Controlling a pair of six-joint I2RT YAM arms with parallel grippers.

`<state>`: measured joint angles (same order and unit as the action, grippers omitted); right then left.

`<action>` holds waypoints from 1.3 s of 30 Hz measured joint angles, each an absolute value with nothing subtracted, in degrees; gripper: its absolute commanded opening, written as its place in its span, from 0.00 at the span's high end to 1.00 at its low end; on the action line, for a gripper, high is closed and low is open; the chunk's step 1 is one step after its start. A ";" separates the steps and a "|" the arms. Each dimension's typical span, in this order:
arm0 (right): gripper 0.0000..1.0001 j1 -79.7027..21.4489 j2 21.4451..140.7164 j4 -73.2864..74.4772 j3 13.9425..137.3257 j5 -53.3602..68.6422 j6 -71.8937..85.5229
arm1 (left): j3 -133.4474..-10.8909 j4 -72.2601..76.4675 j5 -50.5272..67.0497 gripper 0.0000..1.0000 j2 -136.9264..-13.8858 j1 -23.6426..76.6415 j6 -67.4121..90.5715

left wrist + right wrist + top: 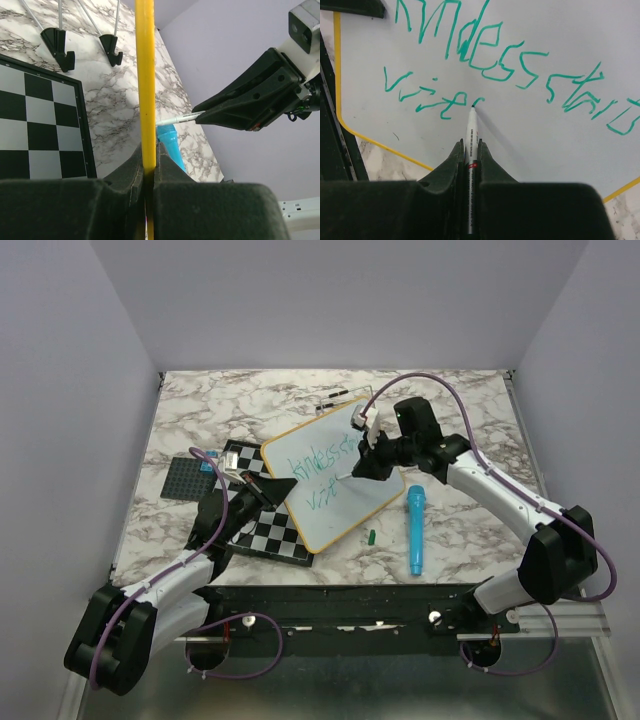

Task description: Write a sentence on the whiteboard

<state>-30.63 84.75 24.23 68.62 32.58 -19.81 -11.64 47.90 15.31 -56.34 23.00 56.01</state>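
The whiteboard (330,502) with its yellow frame lies tilted mid-table, partly over the checkered board. My left gripper (268,488) is shut on its left edge; in the left wrist view the yellow frame (145,75) runs straight up from between my closed fingers (170,170). My right gripper (365,462) is shut on a white marker (471,130) whose tip touches the board (545,140). The sentence (485,65) is green: the top line starts "kindess sta" and runs off to the right, and below it "wit" (420,92) plus a short stroke at the tip.
A black-and-white checkered board (268,532) lies under the whiteboard's near left side. A dark grey studded plate (188,478) is at the left. A blue pen-like object (414,530) and a small green cap (371,536) lie at the near right. Small black items (335,395) lie at the back.
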 measured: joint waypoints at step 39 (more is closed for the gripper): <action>1.00 -30.76 84.03 26.02 68.05 32.16 -19.03 | -11.53 47.88 15.33 1.00 -56.14 23.00 55.99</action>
